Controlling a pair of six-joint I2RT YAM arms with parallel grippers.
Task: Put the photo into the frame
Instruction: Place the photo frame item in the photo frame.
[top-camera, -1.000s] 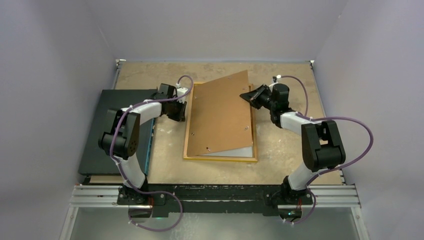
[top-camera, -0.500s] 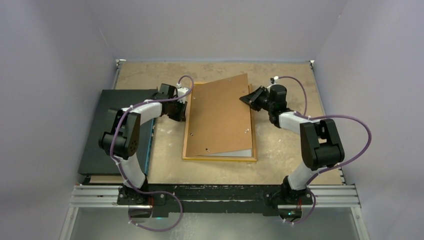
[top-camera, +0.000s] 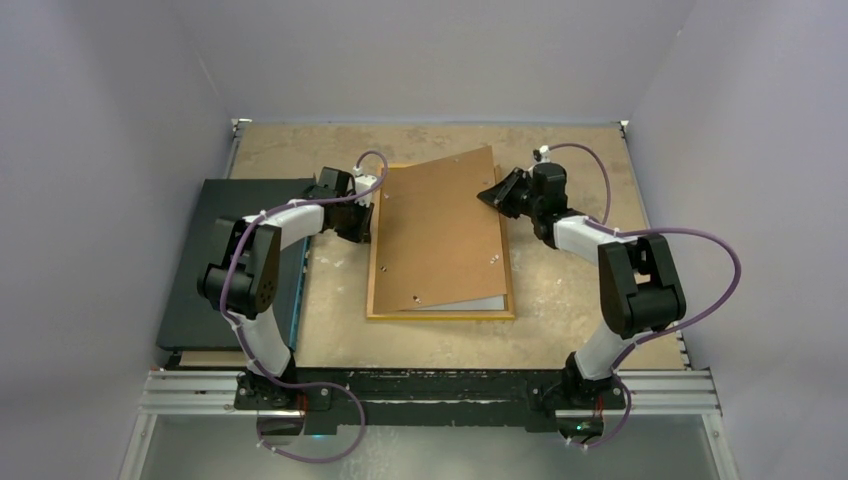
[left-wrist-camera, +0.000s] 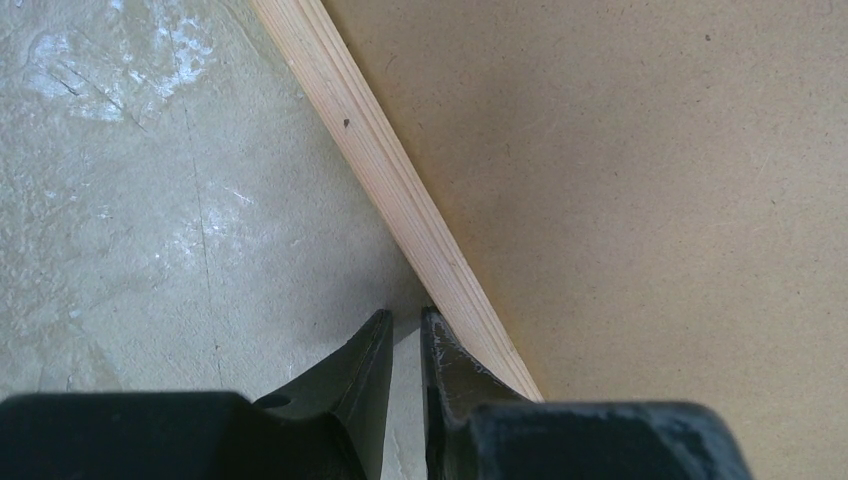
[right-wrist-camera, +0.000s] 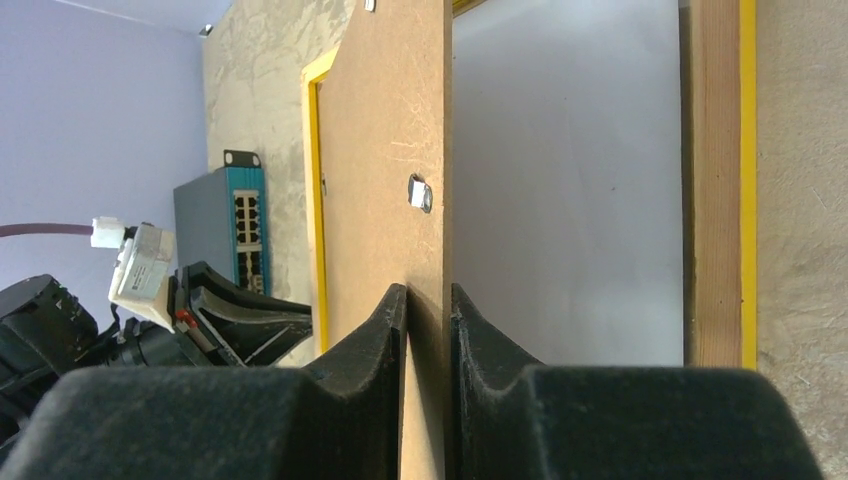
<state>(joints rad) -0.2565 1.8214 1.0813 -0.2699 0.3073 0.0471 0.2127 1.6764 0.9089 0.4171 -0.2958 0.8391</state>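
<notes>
I'm seeing the photo (top-camera: 478, 303) lying white back up inside the frame (top-camera: 440, 316), which is lying flat at the middle of the tabletop (top-camera: 560, 290). From overhead only a pale strip of the photo is showing, at the 5 o'clock corner. The right wrist view is giving me far more of the blank sheet (right-wrist-camera: 570, 180) inside the yellow rim (right-wrist-camera: 747, 180).

Over it, the backing board (top-camera: 440, 230) is sitting skewed, its 1 o'clock corner poking past the frame. The right claw (top-camera: 500, 195) is pinching the board's 3 o'clock edge, fingers (right-wrist-camera: 428, 300) clamped on the brown sheet (right-wrist-camera: 385, 150) and holding that side up off the photo.

Photo, frame and board are all running long axis 12 to 6. The photo is lying toward 9 o'clock from the right claw, and lower. The right arm is the one that counts, I'm judging: that board needs lowering and squaring into the rim.

The left claw (top-camera: 355, 212) is resting at the frame's 9 o'clock rim (left-wrist-camera: 400, 180), fingers (left-wrist-camera: 405, 325) narrowed to a slit, gripping nothing.

I'm counting one photo, one frame, one board, two claws, and one black panel (top-camera: 230, 250) out at 9 o'clock.
</notes>
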